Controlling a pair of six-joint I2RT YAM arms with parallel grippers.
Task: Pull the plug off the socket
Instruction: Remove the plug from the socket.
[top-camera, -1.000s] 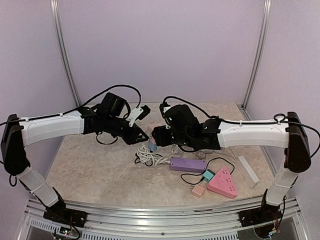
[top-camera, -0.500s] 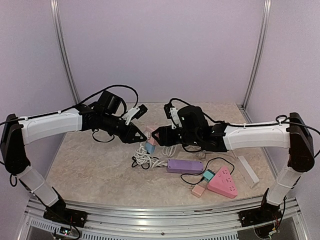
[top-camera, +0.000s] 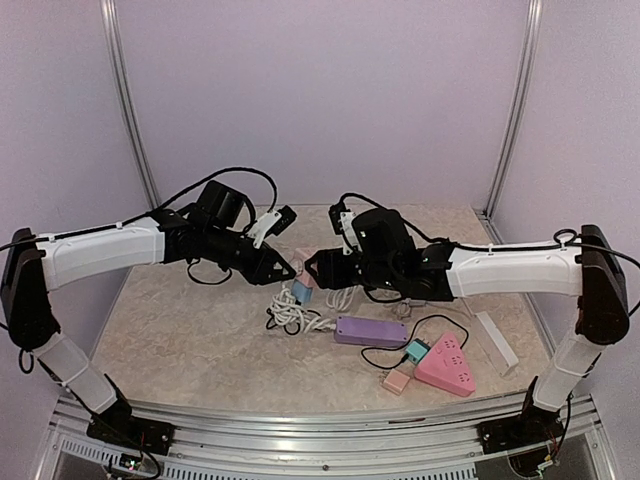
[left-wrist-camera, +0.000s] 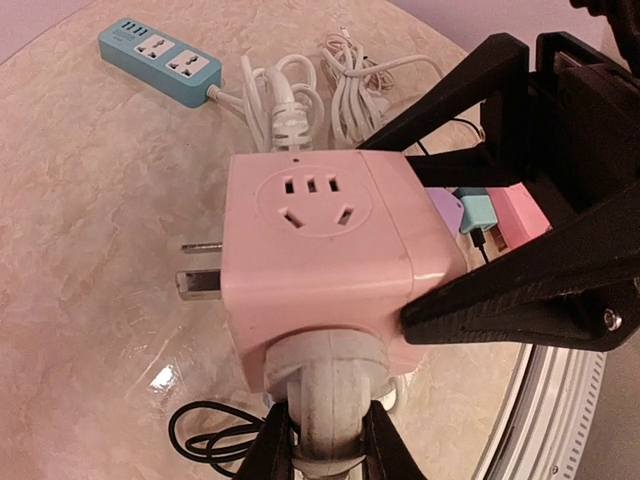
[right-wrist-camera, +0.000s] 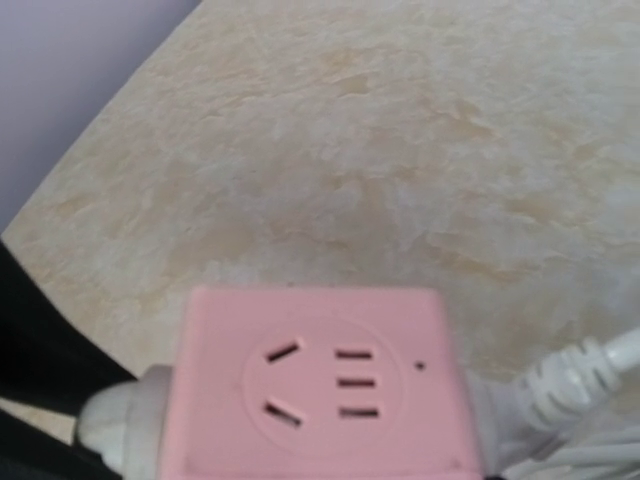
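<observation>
A pink cube socket (left-wrist-camera: 320, 250) hangs above the table between my two grippers; it also shows in the top view (top-camera: 304, 270) and the right wrist view (right-wrist-camera: 315, 390). A white round plug (left-wrist-camera: 325, 385) sits in its near face, seated flush. My left gripper (left-wrist-camera: 325, 445) is shut on the plug's neck, its fingers on either side. My right gripper (top-camera: 314, 268) is shut on the cube from the opposite side; its black fingers (left-wrist-camera: 520, 300) clamp the cube's right faces. In the right wrist view the plug (right-wrist-camera: 110, 420) shows at the cube's left. Metal prongs (left-wrist-camera: 200, 285) stick out of the cube's left side.
On the table lie a blue power strip (left-wrist-camera: 160, 58) with coiled white cord (top-camera: 295, 315), a purple power strip (top-camera: 373, 331), a teal adapter (top-camera: 416, 350), a pink triangular socket (top-camera: 447, 363), a small peach cube (top-camera: 398, 381), a white bar (top-camera: 497, 343) and a black cable loop (left-wrist-camera: 205, 435).
Over the last second both grippers stayed at about the same height with the cube and plug held between them. The plug is still seated in the cube. Little moved in the last half second.
</observation>
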